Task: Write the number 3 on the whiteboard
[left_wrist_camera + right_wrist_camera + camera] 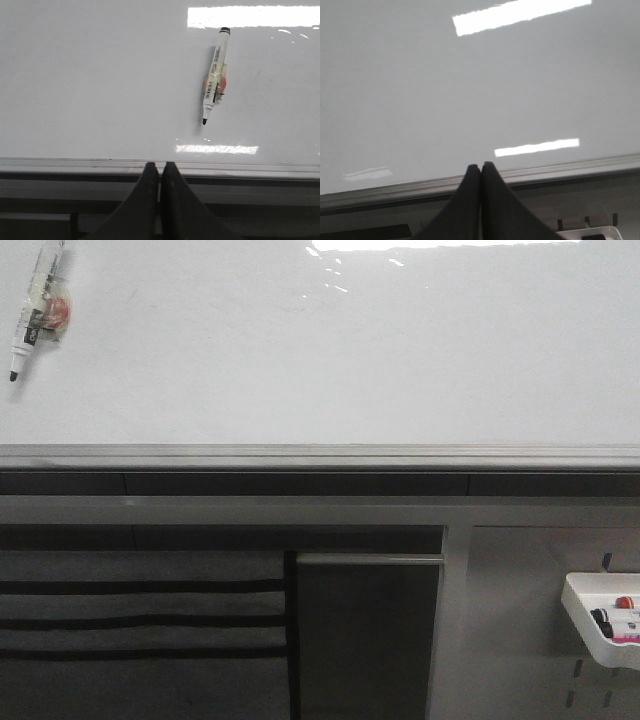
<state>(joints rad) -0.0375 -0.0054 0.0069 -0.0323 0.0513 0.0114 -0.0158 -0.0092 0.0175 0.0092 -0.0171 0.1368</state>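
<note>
While both dark, tapered hands, left hand [160, 172] and right hand [480, 172], sit pressed closed on nothing, the grey metal rail [320, 456] runs beyond them; farther, the glossy whiteboard [330, 350] bears a slim white marker [35, 310], no number 3 visible.

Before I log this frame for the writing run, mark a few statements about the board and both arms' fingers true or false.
1. The whiteboard already bears a drawn 3. False: no digit shows on it.
2. A marker lies on the board at the front view's upper left. True.
3. The left gripper holds the marker. False: its fingers are shut on nothing.
4. The right gripper has its fingers pressed together. True.
5. The white tray at lower right is empty. False: markers lie in it.
</note>
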